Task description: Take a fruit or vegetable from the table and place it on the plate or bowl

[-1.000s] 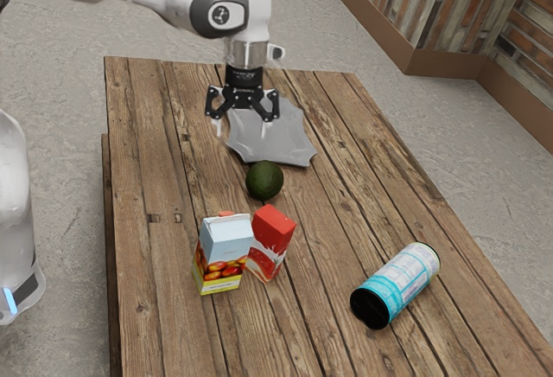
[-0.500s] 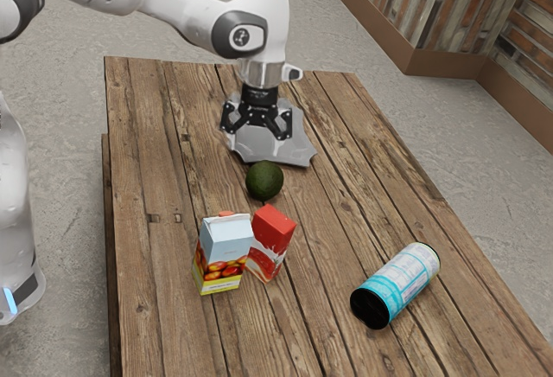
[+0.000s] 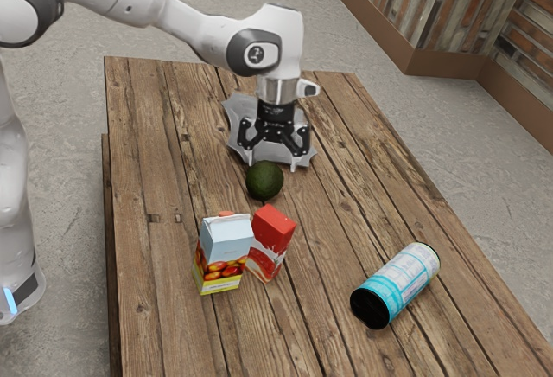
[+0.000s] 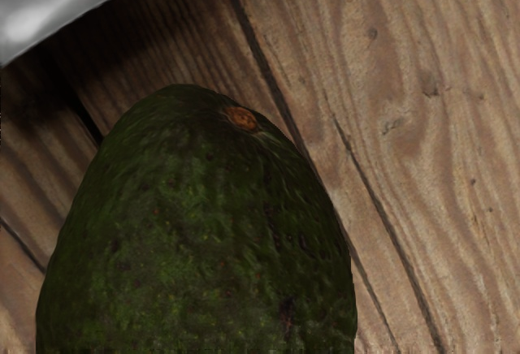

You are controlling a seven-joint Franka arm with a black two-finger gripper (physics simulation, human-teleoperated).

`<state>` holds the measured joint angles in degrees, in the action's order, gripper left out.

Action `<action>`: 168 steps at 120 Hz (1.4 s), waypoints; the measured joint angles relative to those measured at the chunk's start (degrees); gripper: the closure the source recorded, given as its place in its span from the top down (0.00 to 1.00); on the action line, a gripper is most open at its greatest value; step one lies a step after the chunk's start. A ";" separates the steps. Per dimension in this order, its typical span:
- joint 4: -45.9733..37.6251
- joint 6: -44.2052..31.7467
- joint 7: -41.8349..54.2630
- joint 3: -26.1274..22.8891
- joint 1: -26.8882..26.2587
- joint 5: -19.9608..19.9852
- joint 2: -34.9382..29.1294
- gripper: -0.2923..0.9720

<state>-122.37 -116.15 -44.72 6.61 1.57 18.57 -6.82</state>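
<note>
Wrist view, dark green pebbly avocado (image 4: 203, 232)

Plate (image 3: 238, 118) partly behind hand (image 3: 275, 145), avocado (image 4: 203, 232) cropped

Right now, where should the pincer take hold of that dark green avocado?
Probably across the broad middle of the dark green avocado, from straight above: it lies on its side on the wooden plank table, flanks free, with the open black pincer over it.
</note>
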 joint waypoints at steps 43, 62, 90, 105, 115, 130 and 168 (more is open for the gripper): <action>-1.31 -2.63 1.04 -0.02 0.30 2.51 2.66 0.77; -1.24 -3.08 1.35 -0.01 0.38 3.86 4.90 0.77; -1.14 -3.56 1.67 0.04 0.51 5.32 6.01 0.67; -0.83 -3.97 1.50 0.09 0.55 5.10 5.75 0.61; 0.44 -4.29 0.89 0.07 0.02 2.03 2.68 0.59; 2.01 -4.56 -0.46 0.47 0.40 -1.83 -1.75 0.59; 9.79 -4.70 -1.65 0.70 12.96 -3.87 5.04 0.59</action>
<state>-112.58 -120.85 -46.37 7.31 14.53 14.70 -1.78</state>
